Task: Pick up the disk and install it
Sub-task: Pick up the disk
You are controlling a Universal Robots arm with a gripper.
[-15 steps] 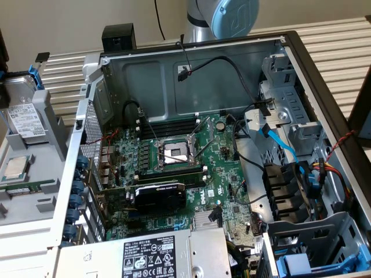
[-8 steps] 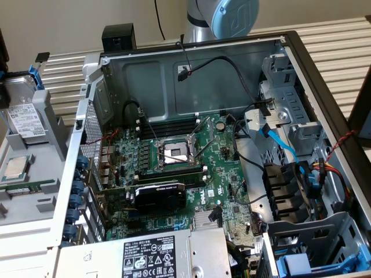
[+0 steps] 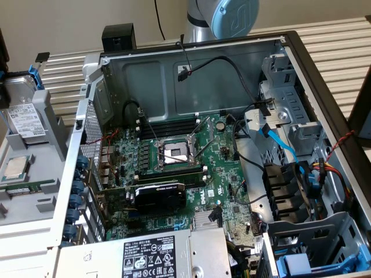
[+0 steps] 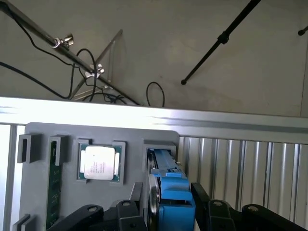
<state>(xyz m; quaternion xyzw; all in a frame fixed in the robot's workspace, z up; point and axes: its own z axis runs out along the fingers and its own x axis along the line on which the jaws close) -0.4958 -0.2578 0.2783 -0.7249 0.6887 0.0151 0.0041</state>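
**A:** Hand, state?

**B:** The hand (image 4: 167,199) is spread wide and grips nothing. In the wrist view one black finger (image 4: 132,211) shows on each side of the disk (image 4: 173,185).

**A:** Disk, position?

**B:** It stands on edge, blue frame uppermost, in the end slot of the grey holder (image 4: 62,132) on the slatted tabletop (image 4: 240,168). Not lifted, not installed.

**A:** Neighbours in the holder?

**B:** A processor chip (image 4: 99,162) lies flat in the pocket just beside the disk. A green memory stick (image 4: 54,187) sits in the slot on the chip's other side.

**A:** Further off?

**B:** In the exterior view the holder is on that view's left, outside the open computer case (image 3: 191,69). Inside the case, the labelled power-supply box (image 3: 156,255) is nearest. The motherboard (image 3: 174,162) lies behind it. The arm (image 3: 232,17), with its blue-capped joint, rises beyond the case's far wall.
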